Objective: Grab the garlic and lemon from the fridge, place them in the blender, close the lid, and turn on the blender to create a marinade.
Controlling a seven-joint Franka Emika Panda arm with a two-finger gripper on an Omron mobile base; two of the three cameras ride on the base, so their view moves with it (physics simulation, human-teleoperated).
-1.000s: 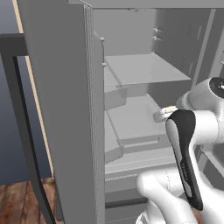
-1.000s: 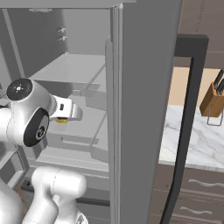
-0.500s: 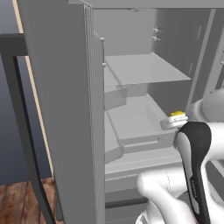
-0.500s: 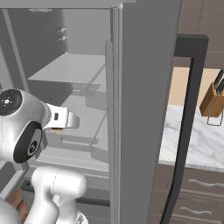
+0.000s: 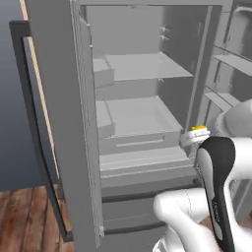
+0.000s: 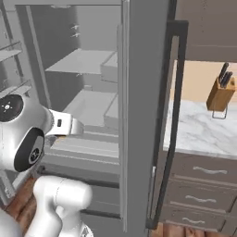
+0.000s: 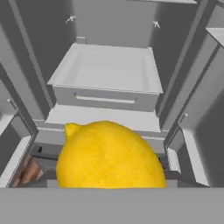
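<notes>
The yellow lemon (image 7: 109, 155) sits right in front of the hand camera, held between the fingers, which it hides. In the left base view the lemon (image 5: 199, 128) shows as a yellow spot at my gripper (image 5: 193, 138), in front of the open grey fridge (image 5: 138, 113) at the height of its lower shelf. The gripper is shut on the lemon. The fridge's drawer (image 7: 105, 65) and shelves lie beyond the fruit and look bare. The garlic, the blender and the lid are out of view.
The fridge's open door with its shelves (image 5: 231, 59) stands to the right of the arm. The fridge's open door (image 6: 143, 92) separates the arm from a marble counter (image 6: 203, 129) that carries a knife block (image 6: 220, 92) above drawers (image 6: 203, 185).
The hand has drawn back from the fridge shelves toward the robot, carrying the lemon with it. The arm's elbow has dropped lower.
</notes>
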